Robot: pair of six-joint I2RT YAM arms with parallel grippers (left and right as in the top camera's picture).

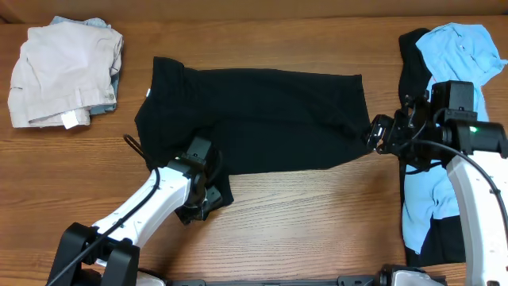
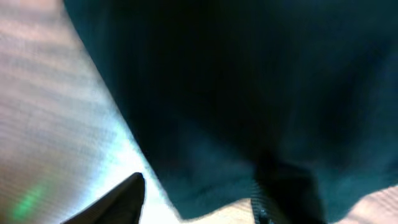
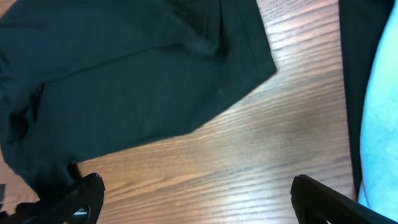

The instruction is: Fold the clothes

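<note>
The wooden surface carries a large black garment spread flat across its middle. A folded beige pile sits at the far left corner. Along the right edge lies a black piece, with a light blue shirt over it.

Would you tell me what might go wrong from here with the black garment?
The right gripper is open at the right edge of the black garment, with fabric near only one finger, so closing may miss. The right arm hangs over the light blue shirt and might drag it. The lower-left corner looks bunched under the left gripper, so the fold may skew.
</note>
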